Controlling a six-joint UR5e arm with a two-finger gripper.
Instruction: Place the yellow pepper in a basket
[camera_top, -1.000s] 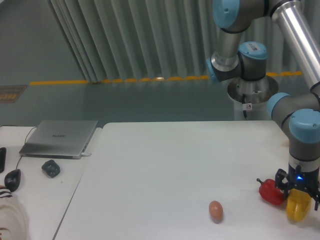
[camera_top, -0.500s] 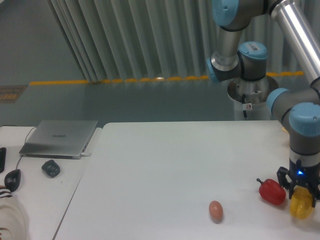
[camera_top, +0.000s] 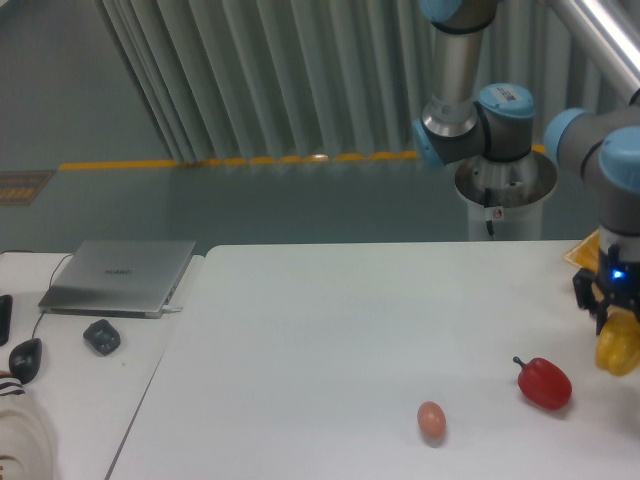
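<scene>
The yellow pepper (camera_top: 618, 346) hangs above the table at the far right edge, held in my gripper (camera_top: 616, 332), which is shut on it from above. Behind the gripper, a sliver of the yellow basket (camera_top: 582, 251) shows at the table's far right; most of it is hidden by the arm or cut off by the frame. The pepper is in the air, nearer the camera than that sliver.
A red pepper (camera_top: 544, 383) lies on the white table (camera_top: 330, 340) left of and below the held pepper. A small pinkish egg (camera_top: 431, 419) lies near the front. A laptop (camera_top: 120, 276), a mouse (camera_top: 101, 335) and other items sit on the left desk.
My gripper has lifted the yellow pepper off the table beside the red pepper and carried it up and slightly right. The red pepper and egg stayed put.
</scene>
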